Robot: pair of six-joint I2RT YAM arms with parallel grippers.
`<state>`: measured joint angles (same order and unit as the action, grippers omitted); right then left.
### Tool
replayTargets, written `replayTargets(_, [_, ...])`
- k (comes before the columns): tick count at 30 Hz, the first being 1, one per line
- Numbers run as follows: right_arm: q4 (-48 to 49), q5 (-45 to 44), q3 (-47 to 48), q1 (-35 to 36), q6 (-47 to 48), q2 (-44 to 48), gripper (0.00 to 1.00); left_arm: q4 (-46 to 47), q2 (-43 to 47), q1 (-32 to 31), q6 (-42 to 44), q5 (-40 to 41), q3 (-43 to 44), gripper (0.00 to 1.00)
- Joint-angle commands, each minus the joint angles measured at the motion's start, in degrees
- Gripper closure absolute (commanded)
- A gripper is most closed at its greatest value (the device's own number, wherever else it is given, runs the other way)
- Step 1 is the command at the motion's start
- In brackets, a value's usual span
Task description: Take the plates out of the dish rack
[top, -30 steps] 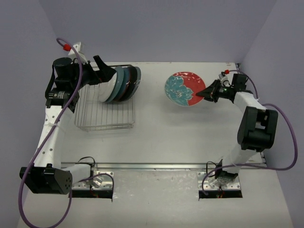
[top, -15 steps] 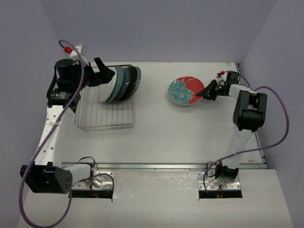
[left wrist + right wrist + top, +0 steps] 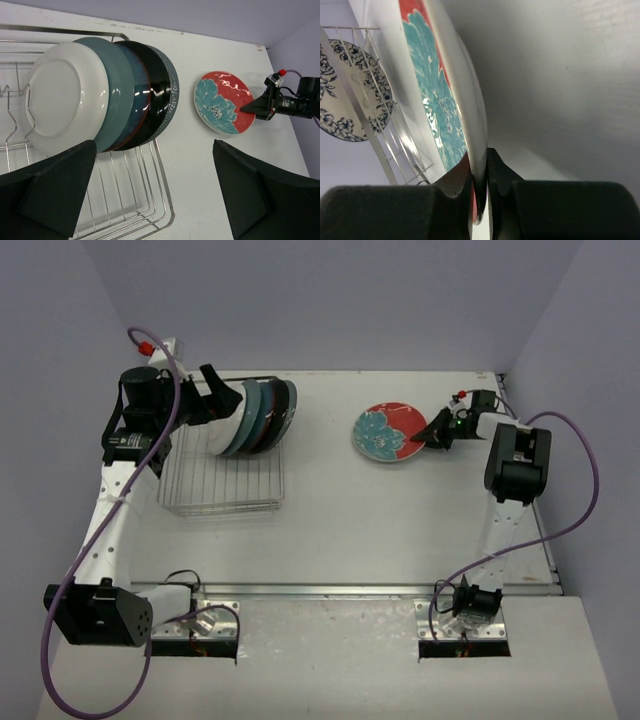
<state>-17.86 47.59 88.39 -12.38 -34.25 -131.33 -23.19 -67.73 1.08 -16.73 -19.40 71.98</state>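
Floral plate (image 3: 388, 432): on the worktop (image 3: 400, 530), centre right of the top view, well apart from the rack (image 3: 220, 490). I cannot tell whether it lies fully flat or is tipped at the gripped edge.
Right claw (image 3: 432, 432): closed on the floral plate's right-hand rim. The right wrist view shows one pad on each face of the edge.
Left claw (image 3: 154, 150): spread wide and empty. It hovers at the upper left of the top view, just beside the row.
Row of plates (image 3: 145, 90): standing on edge at the rack's far end and leaning on one another, with the white plate (image 3: 65, 105) nearest the left claw. There look to be about five; the exact count is uncertain.
Handling (judgement): glazed ware, so rigid, slick and likely to chip. It is probably heavy for a pinch at one edge, so expect sag or swing.
Hold: only the rim is on offer. Seat the pads deep, past the lip. In the row, only the top rims stand free.
Edges: the rack's low wire sides and upright prongs could catch a plate's lower rim, so lift clear before moving sideways.
Room: bare worktop spans the middle and bottom of the top view. The walls (image 3: 330, 300) stand close behind the rack and beside the right arm.
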Motion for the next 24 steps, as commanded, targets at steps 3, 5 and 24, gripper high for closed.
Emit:
replayTargets(3, [-6.61, -3.43, 7.3, -0.01, 2.96, -1.02, 0.54, 2.19, 0.23, -0.29, 1.17, 2.34, -0.43, 0.0])
replayTargets(5, [-9.21, -4.75, 8.42, 0.08, 4.02, -1.07, 0.41, 1.97, 0.23, -0.38, 1.35, 3.45, -0.39, 0.0])
replayTargets(24, [-15.18, -27.55, -0.61, 0.69, 12.29, 27.31, 0.01, 1.85, -8.03, -7.52, 28.62, 43.6, -2.75, 0.04])
